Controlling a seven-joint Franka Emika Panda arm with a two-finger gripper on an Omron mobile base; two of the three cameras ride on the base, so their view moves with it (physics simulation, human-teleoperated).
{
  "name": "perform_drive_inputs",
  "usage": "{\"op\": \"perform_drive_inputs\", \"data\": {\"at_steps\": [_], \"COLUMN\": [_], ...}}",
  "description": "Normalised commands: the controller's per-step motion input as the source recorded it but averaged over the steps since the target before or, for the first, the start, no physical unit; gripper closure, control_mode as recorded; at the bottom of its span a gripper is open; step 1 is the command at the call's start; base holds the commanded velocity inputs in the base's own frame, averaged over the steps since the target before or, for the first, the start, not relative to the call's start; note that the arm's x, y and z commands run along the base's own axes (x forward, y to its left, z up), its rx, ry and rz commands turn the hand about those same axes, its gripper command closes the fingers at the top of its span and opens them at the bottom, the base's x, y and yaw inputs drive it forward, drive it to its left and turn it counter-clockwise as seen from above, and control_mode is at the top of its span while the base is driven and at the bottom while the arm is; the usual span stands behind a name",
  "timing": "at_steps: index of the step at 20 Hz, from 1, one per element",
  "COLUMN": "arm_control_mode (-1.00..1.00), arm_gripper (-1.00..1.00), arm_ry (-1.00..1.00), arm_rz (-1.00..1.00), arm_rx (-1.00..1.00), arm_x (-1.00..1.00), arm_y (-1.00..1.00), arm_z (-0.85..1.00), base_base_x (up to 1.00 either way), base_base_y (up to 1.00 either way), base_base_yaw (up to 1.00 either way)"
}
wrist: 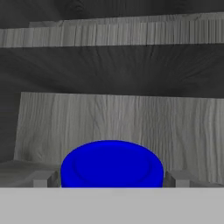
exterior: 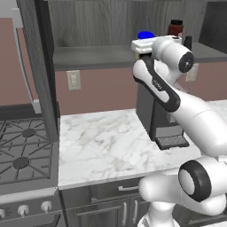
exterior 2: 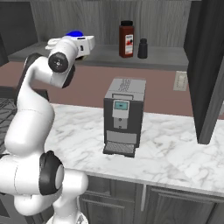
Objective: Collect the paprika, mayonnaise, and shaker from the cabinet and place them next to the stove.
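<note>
- Grey boxy coffee machine (exterior 2: 124,116) sits on the marble counter (exterior: 106,146), directly under the cabinet (exterior 2: 153,17) shelf; the arm reaches up past its stove-facing side.
- Open cabinet door (exterior: 42,66) hangs between the counter and the stove (exterior: 22,155), edge-on in the left base view.
- Second door panel (exterior 2: 210,70) hangs at the far end of the counter in the right base view.
- Wall outlets: one (exterior: 73,80) under the shelf near the stove, one (exterior 2: 180,80) at the other end.
- Cabinet shelf holds all three items: mayonnaise (wrist: 112,164) on the stove-ward end, then paprika (exterior 2: 126,39), with the shaker (exterior 2: 142,48) just beside it.
- Mayonnaise is mostly hidden behind the hand in both base views (blue lid only shows).
- Gripper (wrist: 112,178) is spread wide, one fingertip (wrist: 43,178) on each side of the blue lid, no contact visible.
- Nothing in its grasp.
</note>
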Motion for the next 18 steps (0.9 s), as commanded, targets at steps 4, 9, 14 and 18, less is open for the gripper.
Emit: {"op": "perform_drive_inputs", "data": {"at_steps": [4,9,14,18], "arm_control_mode": [-1.0,-1.0,-1.0,-1.0], "arm_gripper": [1.0,1.0,1.0,1.0], "arm_ry": [-0.01,0.0,0.0,0.0], "arm_rz": [0.04,0.02,0.0,0.0], "arm_rx": [0.0,0.0,0.0,0.0], "arm_x": [-0.31,-0.14,0.0,-0.14], "arm_y": [0.16,0.16,0.07,0.02], "arm_z": [-0.04,-0.04,0.0,0.0], "base_base_x": [0.0,0.0,0.0,0.0], "base_base_y": [0.0,0.0,0.0,0.0], "base_base_yaw": [0.0,0.0,0.0,0.0]}}
